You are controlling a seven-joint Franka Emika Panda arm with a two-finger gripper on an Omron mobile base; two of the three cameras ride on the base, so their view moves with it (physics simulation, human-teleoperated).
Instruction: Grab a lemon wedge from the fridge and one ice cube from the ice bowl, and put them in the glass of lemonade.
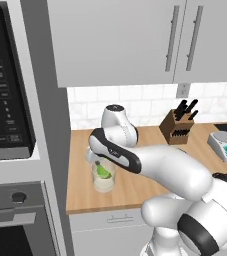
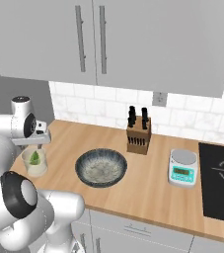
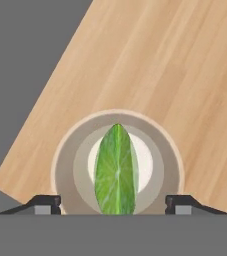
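Observation:
The glass of lemonade [image 1: 104,179] [image 2: 34,164] [image 3: 117,165] stands near the counter's left end, pale liquid in its bottom. The green-yellow lemon wedge [image 1: 103,171] [image 2: 35,157] [image 3: 116,170] stands on end inside the glass, poking up toward the rim. My gripper [image 1: 98,159] [image 2: 34,146] [image 3: 113,202] hangs straight above the glass, open, its fingertips [image 3: 47,202] spread wider than the wedge and not touching it. The dark grey ice bowl [image 2: 101,168] sits on the counter to the right of the glass. The fridge is out of view.
A knife block [image 1: 177,127] [image 2: 138,134] stands at the back wall. A white scale [image 1: 226,145] [image 2: 183,168] and a black cooktop [image 2: 221,185] lie to the right. The oven column with microwave [image 1: 7,100] rises just left of the counter. Upper cabinets [image 2: 108,39] hang overhead.

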